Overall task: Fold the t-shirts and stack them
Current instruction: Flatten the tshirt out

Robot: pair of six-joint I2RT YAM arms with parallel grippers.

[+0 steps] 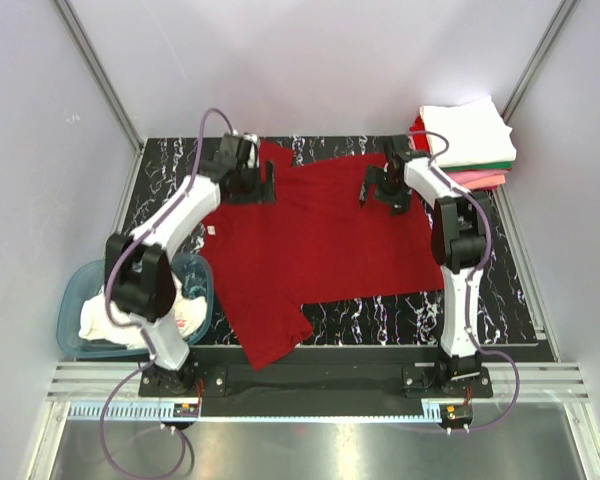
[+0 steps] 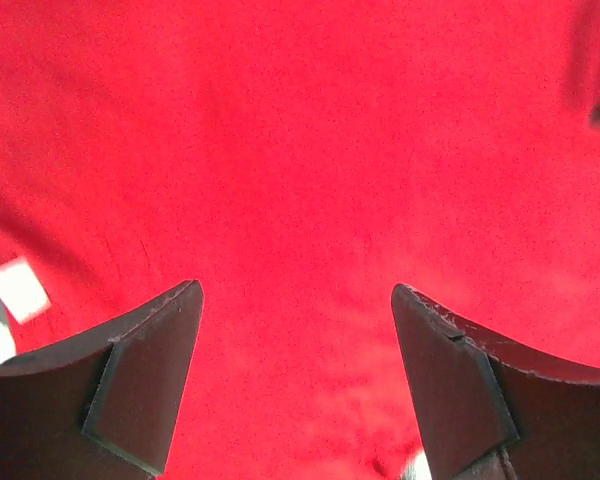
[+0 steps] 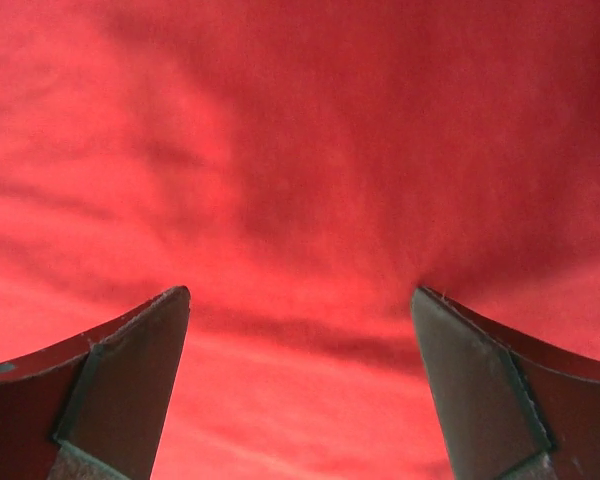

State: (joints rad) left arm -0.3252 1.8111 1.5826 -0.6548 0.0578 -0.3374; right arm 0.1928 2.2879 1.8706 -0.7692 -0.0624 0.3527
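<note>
A dark red t-shirt (image 1: 320, 250) lies spread over the black marbled table, one sleeve hanging off the near edge. My left gripper (image 1: 252, 185) hovers over its far left part, open, with only red cloth (image 2: 300, 180) between the fingers. Over the shirt's far right part my right gripper (image 1: 380, 188) is open too, and red cloth (image 3: 300, 200) with soft wrinkles fills its view. A stack of folded t-shirts (image 1: 465, 140), white on top with green, pink and red beneath, sits at the far right corner.
A teal tub (image 1: 80, 320) holding white cloth with red print stands at the near left, beside the left arm. The table's metal rail (image 1: 310, 385) runs along the near edge. Walls close in on the back and both sides.
</note>
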